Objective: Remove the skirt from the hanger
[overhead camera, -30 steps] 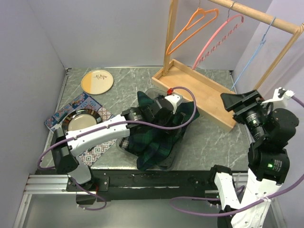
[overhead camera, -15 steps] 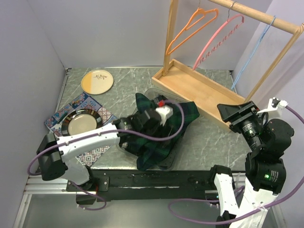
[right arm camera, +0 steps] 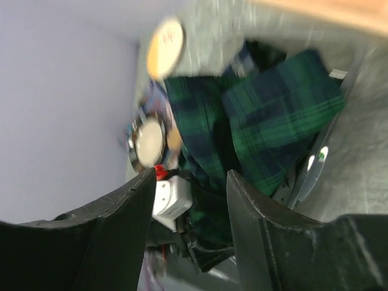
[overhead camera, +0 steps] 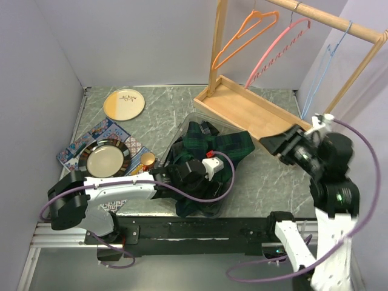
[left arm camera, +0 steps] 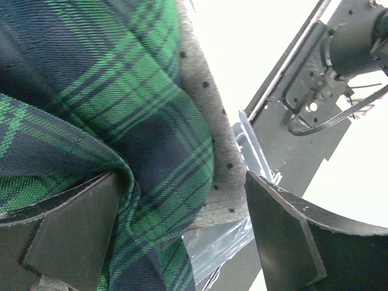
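The green plaid skirt [overhead camera: 227, 148] lies crumpled in a clear plastic tray [overhead camera: 193, 116] mid-table, off any hanger. It also shows in the left wrist view [left arm camera: 121, 91] and the right wrist view [right arm camera: 273, 121]. My left gripper [overhead camera: 194, 176] sits low at the skirt's near edge. Its jaws [left arm camera: 182, 182] are wide open, with a fold of plaid against the left finger [left arm camera: 73, 230] and grey dotted lining between them. My right gripper [overhead camera: 273, 144] hangs in the air right of the skirt, open and empty [right arm camera: 191, 176].
A wooden rack [overhead camera: 248, 112] at the back right carries an orange hanger [overhead camera: 242, 33], a pink hanger [overhead camera: 276, 51] and a blue hanger [overhead camera: 318, 79], all bare. A yellow plate [overhead camera: 124, 104], a metal plate [overhead camera: 104, 160] and a patterned mat [overhead camera: 85, 142] lie at left.
My left gripper has drawn back toward the near edge and lowered; the skirt has settled into the tray. My right gripper has swung down and left toward the skirt.
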Tool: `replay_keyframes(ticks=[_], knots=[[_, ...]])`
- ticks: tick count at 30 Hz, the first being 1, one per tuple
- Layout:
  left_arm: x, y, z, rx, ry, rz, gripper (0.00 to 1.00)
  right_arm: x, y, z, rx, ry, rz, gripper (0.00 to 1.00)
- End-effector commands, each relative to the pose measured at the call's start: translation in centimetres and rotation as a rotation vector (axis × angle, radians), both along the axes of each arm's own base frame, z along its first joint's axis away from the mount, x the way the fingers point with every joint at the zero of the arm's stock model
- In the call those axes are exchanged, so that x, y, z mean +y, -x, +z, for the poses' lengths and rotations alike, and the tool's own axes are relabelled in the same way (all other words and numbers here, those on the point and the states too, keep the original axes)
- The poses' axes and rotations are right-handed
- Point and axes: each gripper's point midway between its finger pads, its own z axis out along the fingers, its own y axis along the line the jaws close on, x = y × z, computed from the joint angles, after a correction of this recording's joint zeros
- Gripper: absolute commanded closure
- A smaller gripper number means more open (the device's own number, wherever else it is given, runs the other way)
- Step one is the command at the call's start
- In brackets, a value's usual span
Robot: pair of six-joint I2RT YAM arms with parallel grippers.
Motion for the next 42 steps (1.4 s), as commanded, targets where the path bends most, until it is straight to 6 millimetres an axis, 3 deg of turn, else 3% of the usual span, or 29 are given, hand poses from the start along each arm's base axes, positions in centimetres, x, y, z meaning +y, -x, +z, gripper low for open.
replay_keyframes(ticks=[1,7,12,15,18,20,25,26,27,29,30,32,33,35,36,37,39,42], knots=[[-1.2,2.1,1.7,-0.013,0.095,-0.119,0.11,3.6,-2.9,-2.0,0.014,0.028,0.109,0.38],[-1.0,2.2,1.7,-0.042,0.107,-0.146,0.09,10.1,-7.0,-3.0,-0.005,0.121,0.242,0.27],[-1.3,2.6,1.4,-0.033,0.099,-0.178,0.09,12.6,-11.0,-3.1,-0.063,0.166,0.259,0.22],[-1.4,2.6,1.3,-0.034,0.092,-0.18,0.09,13.7,-12.7,-4.5,-0.056,0.203,0.267,0.2],[-1.5,2.5,1.2,-0.039,0.082,-0.175,0.09,14.8,-14.1,-7.1,-0.018,0.237,0.296,0.18],[-1.5,2.5,1.2,-0.038,0.075,-0.177,0.09,15.9,-14.3,-7.8,-0.018,0.231,0.341,0.16],[-1.8,2.4,1.1,-0.039,0.066,-0.174,0.09,17.9,-14.9,-11.6,0.055,0.267,0.407,0.16],[-1.7,2.4,0.9,-0.037,0.057,-0.171,0.09,18.1,-14.9,-12.3,0.069,0.281,0.416,0.18],[-1.6,2.3,0.9,-0.043,0.053,-0.168,0.09,17.9,-15.2,-13.2,0.088,0.299,0.398,0.33],[-1.3,1.9,1.2,-0.06,0.042,-0.143,0.09,17.1,-15.4,-14.1,0.106,0.324,0.355,0.51],[-1.1,1.8,1.4,-0.067,0.04,-0.135,0.08,16.4,-15.1,-14.6,0.112,0.342,0.331,0.72],[-0.6,1.1,2.7,-0.098,0.057,-0.098,0.07,14.5,-15.5,-15.3,0.12,0.386,0.245,0.86],[-0.3,1.0,3.1,-0.108,0.059,-0.084,0.05,13.8,-14.5,-16.4,0.139,0.391,0.237,0.98],[0.0,0.3,5.6,-0.139,0.104,-0.041,0.04,14.0,-14.4,-16.9,0.107,0.334,0.217,1.0],[0.1,0.2,6.6,-0.136,0.119,-0.028,0.02,13.7,-13.4,-19.0,0.131,0.325,0.22,1.0],[0.4,-0.4,7.4,-0.151,0.125,0.002,0.01,13.9,-13.7,-19.1,0.112,0.294,0.204,1.0],[1.1,-0.7,9.1,-0.164,0.13,0.036,0.01,13.5,-13.2,-21.7,0.149,0.303,0.195,1.0],[2.4,-1.6,10.6,-0.193,0.129,0.107,0.01,13.3,-13.0,-24.0,0.181,0.307,0.187,1.0]])
